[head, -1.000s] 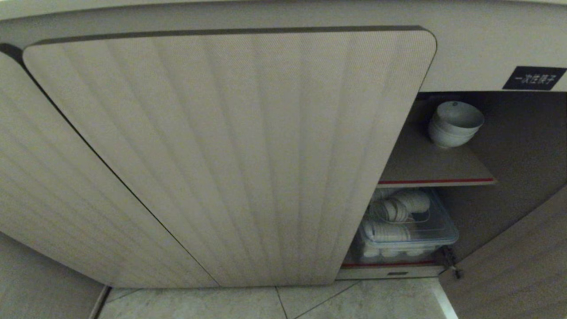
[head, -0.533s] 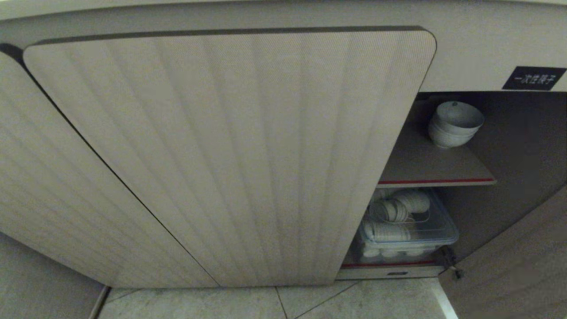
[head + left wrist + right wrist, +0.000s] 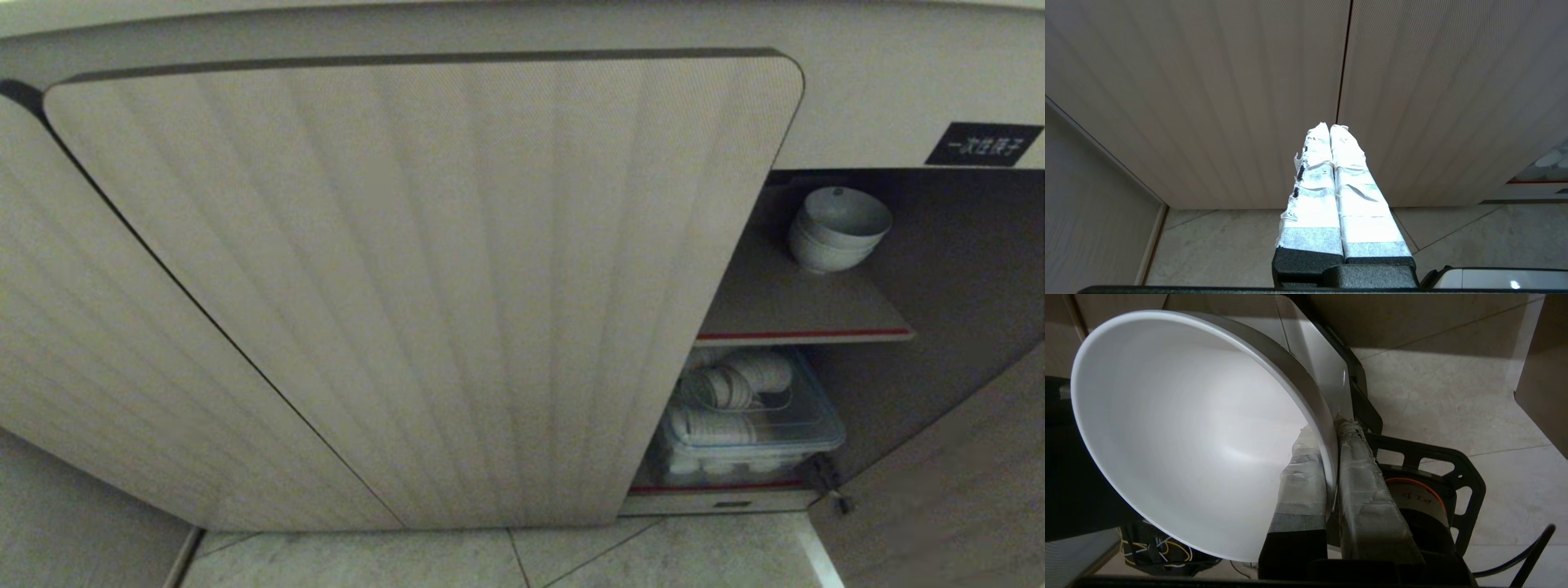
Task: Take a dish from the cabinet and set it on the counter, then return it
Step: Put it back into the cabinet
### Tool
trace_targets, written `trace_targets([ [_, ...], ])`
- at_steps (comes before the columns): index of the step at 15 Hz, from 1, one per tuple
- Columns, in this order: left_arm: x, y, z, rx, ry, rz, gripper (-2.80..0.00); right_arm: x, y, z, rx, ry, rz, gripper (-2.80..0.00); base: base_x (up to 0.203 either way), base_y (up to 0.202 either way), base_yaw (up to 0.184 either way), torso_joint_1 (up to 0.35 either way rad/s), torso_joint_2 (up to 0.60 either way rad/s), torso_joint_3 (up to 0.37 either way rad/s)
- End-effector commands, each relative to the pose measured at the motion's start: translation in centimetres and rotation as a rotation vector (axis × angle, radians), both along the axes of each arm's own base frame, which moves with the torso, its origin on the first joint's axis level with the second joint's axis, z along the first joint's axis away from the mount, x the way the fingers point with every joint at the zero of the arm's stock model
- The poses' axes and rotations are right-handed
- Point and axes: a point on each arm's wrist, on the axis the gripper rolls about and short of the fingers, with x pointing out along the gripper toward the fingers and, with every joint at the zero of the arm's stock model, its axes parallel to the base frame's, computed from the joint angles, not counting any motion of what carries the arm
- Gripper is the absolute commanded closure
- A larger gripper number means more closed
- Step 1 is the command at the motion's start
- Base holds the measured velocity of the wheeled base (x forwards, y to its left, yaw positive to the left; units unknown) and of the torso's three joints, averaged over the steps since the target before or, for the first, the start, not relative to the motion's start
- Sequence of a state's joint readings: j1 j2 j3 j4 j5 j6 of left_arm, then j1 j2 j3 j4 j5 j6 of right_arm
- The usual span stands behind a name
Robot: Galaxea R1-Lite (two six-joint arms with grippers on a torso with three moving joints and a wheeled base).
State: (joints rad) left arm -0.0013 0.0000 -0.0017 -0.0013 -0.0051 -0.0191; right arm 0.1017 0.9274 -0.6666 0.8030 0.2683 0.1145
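In the right wrist view my right gripper is shut on the rim of the dish, a plain white bowl held tilted on edge, one finger inside and one outside. It hangs low above the tiled floor, beside my own base. The cabinet fills the head view with its ribbed beige doors. At the right it stands open on a grey-brown shelf with a red edge. Neither arm shows in the head view. My left gripper is shut and empty, parked facing the closed doors. The counter is out of view.
A stack of like white bowls sits at the back of the shelf. Below it, a clear plastic bin holds more white dishes. A black label is above the opening. An open door panel angles in at the lower right.
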Motion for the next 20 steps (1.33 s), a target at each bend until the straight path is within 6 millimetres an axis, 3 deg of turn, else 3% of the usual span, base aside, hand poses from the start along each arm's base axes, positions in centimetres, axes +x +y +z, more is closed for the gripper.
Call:
trace_targets([
  [1, 0.0, 0.0, 0.0, -0.001, 0.0, 0.0, 0.0, 0.1, 0.0, 0.2, 0.003, -0.002, 0.001, 0.0, 0.0, 0.0, 0.0, 0.0, 0.0, 0.0],
  [10, 0.0, 0.0, 0.0, -0.001, 0.0, 0.0, 0.0, 1.5, 0.1, 0.4, 0.031, -0.035, -0.065, 0.0, 0.0, 0.0, 0.0, 0.0, 0.0, 0.0],
  [20, 0.0, 0.0, 0.0, -0.001, 0.0, 0.001, 0.0, 5.6, 0.5, 0.4, 0.055, 0.016, -0.118, 0.0, 0.0, 0.0, 0.0, 0.0, 0.0, 0.0],
])
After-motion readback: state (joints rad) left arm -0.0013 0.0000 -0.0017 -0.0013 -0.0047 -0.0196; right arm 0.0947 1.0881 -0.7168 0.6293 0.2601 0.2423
